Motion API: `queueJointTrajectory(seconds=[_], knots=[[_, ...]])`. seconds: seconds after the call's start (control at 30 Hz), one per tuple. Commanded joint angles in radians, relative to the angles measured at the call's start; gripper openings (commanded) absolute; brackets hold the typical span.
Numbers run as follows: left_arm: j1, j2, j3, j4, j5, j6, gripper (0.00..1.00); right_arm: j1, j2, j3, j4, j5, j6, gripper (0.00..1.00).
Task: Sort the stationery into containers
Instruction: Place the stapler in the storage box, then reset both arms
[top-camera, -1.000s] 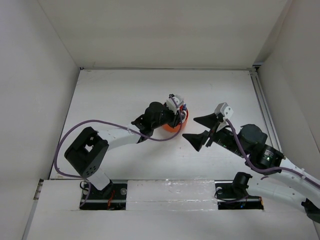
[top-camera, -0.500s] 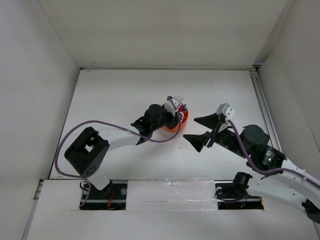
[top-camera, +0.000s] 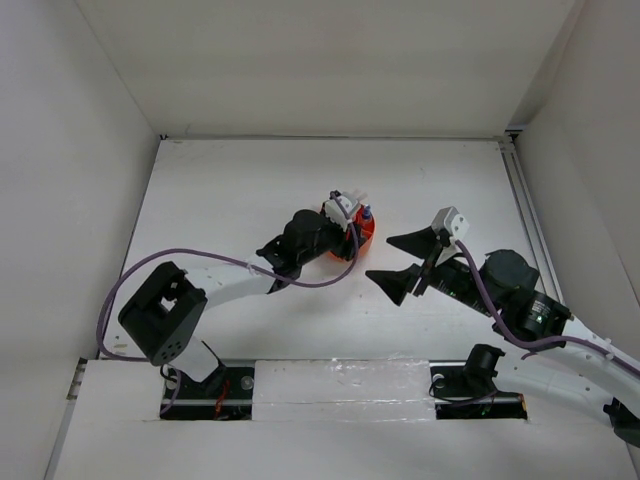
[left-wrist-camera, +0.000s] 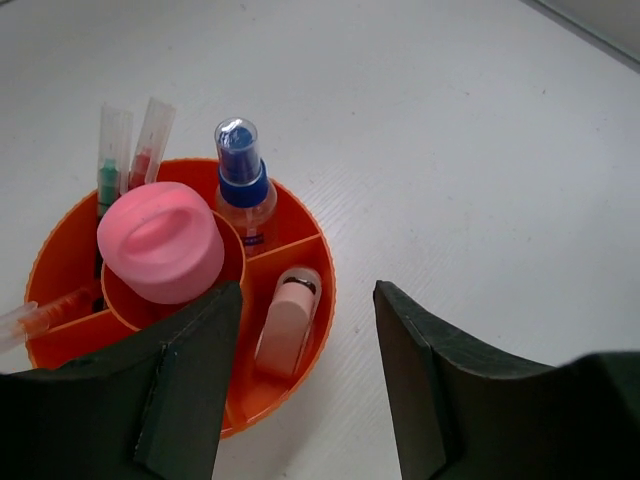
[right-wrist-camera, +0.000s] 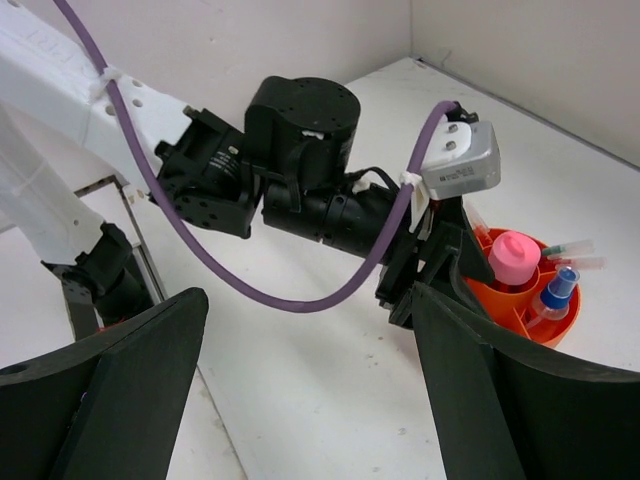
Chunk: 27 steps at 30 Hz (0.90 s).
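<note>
- Left wrist view: one round orange organiser stood on the white worktop, just below and partly between the left fingers.
- The left fingers were spread apart and held nothing. One dark finger was over the organiser's near rim and the other over bare worktop to its right.
- One pink tube stood upright in the central cup, its rounded cap uppermost.
- One clear blue-topped spray bottle stood upright in an outer compartment on the far side, just beside the tube.
- I counted three pens. Two with clear caps stood side by side in a far-left compartment, and a third leaned out over the left rim.
- One pale pinkish eraser lay in the right-hand outer compartment. I could not tell what else it might be.
- Top external view: the organiser sat near the middle of the worktop, partly under the left arm's wrist.
- The right fingers were wide apart and empty, near the organiser's right side without touching it.
- Right wrist view: the organiser showed at the right, beyond the left arm.
</note>
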<state>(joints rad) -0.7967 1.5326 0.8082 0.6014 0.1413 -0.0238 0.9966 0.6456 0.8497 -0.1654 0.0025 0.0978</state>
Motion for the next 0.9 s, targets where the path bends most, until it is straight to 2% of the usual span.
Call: queueJointTrajectory(seconds=[0.0, 0.13, 0.23, 0.27, 0.3, 0.37, 0.4, 0.47, 0.53, 0.57, 0.6, 0.67, 0.7, 0.73, 0.8, 0.87], knots=[[-0.033, -0.087, 0.002, 0.022, -0.023, -0.002, 0.52, 0.011, -0.011, 0.003, 0.047, -0.015, -0.003, 0.88], [-0.084, -0.144, 0.025, -0.029, -0.09, -0.002, 0.56, 0.011, -0.011, 0.012, 0.047, -0.006, 0.009, 0.88], [-0.136, -0.201, 0.058, -0.098, -0.166, -0.002, 0.61, 0.011, -0.001, 0.048, 0.021, 0.066, 0.042, 0.9], [-0.148, -0.218, 0.069, -0.12, -0.237, -0.031, 0.69, 0.011, -0.001, 0.061, -0.014, 0.095, 0.054, 0.95], [-0.159, -0.235, 0.089, -0.143, -0.273, -0.05, 0.73, 0.011, 0.008, 0.075, -0.032, 0.155, 0.063, 1.0], [-0.159, -0.301, 0.109, -0.218, -0.356, -0.097, 0.81, 0.011, 0.008, 0.123, -0.075, 0.218, 0.1, 1.0], [-0.159, -0.324, 0.12, -0.247, -0.385, -0.154, 1.0, 0.011, 0.017, 0.136, -0.118, 0.281, 0.114, 1.0], [-0.168, -0.39, 0.161, -0.358, -0.445, -0.214, 1.0, 0.011, 0.017, 0.179, -0.164, 0.356, 0.172, 1.0], [-0.168, -0.428, 0.206, -0.446, -0.586, -0.322, 1.0, 0.011, 0.026, 0.209, -0.242, 0.451, 0.203, 1.0], [-0.168, -0.462, 0.219, -0.542, -0.639, -0.359, 1.0, 0.011, 0.026, 0.238, -0.268, 0.477, 0.216, 1.0], [-0.168, -0.479, 0.233, -0.601, -0.766, -0.407, 1.0, 0.011, 0.035, 0.255, -0.293, 0.502, 0.244, 1.0], [-0.168, -0.526, 0.276, -0.727, -0.883, -0.506, 1.0, 0.011, 0.035, 0.314, -0.39, 0.553, 0.264, 1.0], [-0.168, -0.541, 0.295, -0.885, -0.943, -0.641, 1.0, 0.011, 0.048, 0.336, -0.423, 0.571, 0.288, 1.0], [-0.168, -0.56, 0.308, -0.952, -1.021, -0.692, 1.0, 0.011, 0.048, 0.359, -0.494, 0.591, 0.301, 1.0], [-0.168, -0.626, 0.318, -1.096, -1.052, -0.754, 1.0, 0.011, 0.048, 0.417, -0.554, 0.628, 0.312, 1.0], [-0.168, -0.676, 0.33, -1.173, -1.074, -0.827, 1.0, 0.011, 0.048, 0.452, -0.645, 0.677, 0.345, 1.0]])
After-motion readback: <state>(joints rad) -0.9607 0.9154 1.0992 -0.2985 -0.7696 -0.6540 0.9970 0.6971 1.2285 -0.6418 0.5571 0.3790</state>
